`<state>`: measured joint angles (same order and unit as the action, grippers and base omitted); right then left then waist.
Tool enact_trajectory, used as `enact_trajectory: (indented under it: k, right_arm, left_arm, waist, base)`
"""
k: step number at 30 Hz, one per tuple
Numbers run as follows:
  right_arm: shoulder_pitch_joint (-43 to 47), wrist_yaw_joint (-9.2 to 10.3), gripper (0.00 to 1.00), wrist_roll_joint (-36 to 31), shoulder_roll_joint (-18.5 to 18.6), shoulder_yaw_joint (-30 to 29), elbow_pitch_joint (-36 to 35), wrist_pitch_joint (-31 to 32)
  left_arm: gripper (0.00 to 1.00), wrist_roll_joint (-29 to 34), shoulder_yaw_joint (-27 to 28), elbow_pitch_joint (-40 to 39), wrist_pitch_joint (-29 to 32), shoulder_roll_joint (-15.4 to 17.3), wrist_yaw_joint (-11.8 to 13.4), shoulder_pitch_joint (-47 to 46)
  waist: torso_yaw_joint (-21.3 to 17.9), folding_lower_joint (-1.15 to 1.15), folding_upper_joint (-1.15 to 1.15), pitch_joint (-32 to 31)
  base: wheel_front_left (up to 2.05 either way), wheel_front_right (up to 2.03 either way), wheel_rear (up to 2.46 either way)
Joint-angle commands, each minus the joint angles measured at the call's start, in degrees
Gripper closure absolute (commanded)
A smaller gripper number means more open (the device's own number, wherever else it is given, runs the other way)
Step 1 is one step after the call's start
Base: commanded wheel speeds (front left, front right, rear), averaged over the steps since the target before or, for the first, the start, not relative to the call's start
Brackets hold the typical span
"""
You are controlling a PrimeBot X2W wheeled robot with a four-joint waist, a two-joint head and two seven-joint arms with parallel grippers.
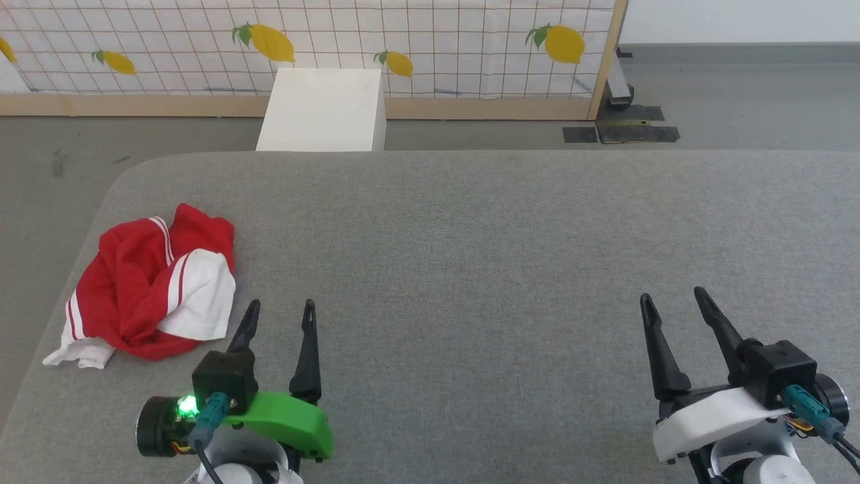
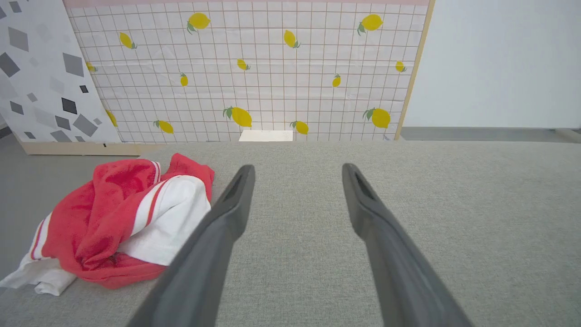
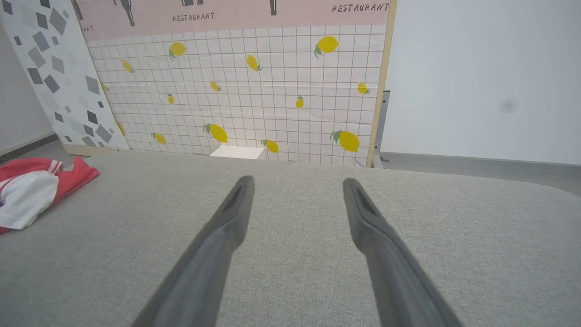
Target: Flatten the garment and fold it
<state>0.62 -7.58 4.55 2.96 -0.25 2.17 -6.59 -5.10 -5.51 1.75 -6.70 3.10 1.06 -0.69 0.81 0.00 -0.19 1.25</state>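
The garment (image 1: 144,289) lies crumpled in a heap near the left edge of the grey padded table (image 1: 470,255): red cloth with a white sleeve and red-white striped trim on top. No print shows. My left gripper (image 1: 280,309) stands open just right of the heap, its left fingertip close to the white sleeve, nothing between the fingers. The left wrist view has the garment (image 2: 118,218) left of my open gripper (image 2: 295,170). My right gripper (image 1: 672,297) is open at the lower right, far from the cloth. In the right wrist view the garment (image 3: 32,193) lies at the far left, beyond the open gripper (image 3: 296,182).
A white box (image 1: 324,109) stands on the floor beyond the table's far edge. Behind it runs a lemon-print panel (image 1: 430,47) with a wooden base. The table's rounded left corner (image 1: 134,168) is near the garment. Broad grey surface stretches between the grippers.
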Motion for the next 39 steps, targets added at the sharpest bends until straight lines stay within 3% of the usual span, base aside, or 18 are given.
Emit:
enact_trajectory:
  k: [1, 21, 39]
  right_arm:
    - [0.3, 0.04, 0.0, 0.5, 0.0, 0.1, 0.3, -0.6]
    - [0.3, 0.06, 0.0, 3.1, -0.1, 1.4, 1.9, -3.2]
    - [0.4, 0.07, 0.0, 1.0, -0.1, 3.7, 3.8, -5.3]
  left_arm:
    - [0.0, -0.2, -0.3, 0.3, -0.5, -0.1, 0.1, -0.4]
    - [0.0, -2.8, -1.6, 1.9, -3.1, -0.1, 1.2, -1.1]
    - [0.0, -3.8, -2.4, 3.0, -5.2, -0.2, 1.6, -1.0]
  waist:
    - [0.0, 0.0, 0.09, 0.1]
    - [1.6, 0.0, 0.12, 0.8]
    - [13.0, 0.0, 0.15, 1.0]
  base:
    - [0.0, 0.0, 0.0]
    - [0.0, 0.0, 0.0]
    - [0.0, 0.0, 0.0]
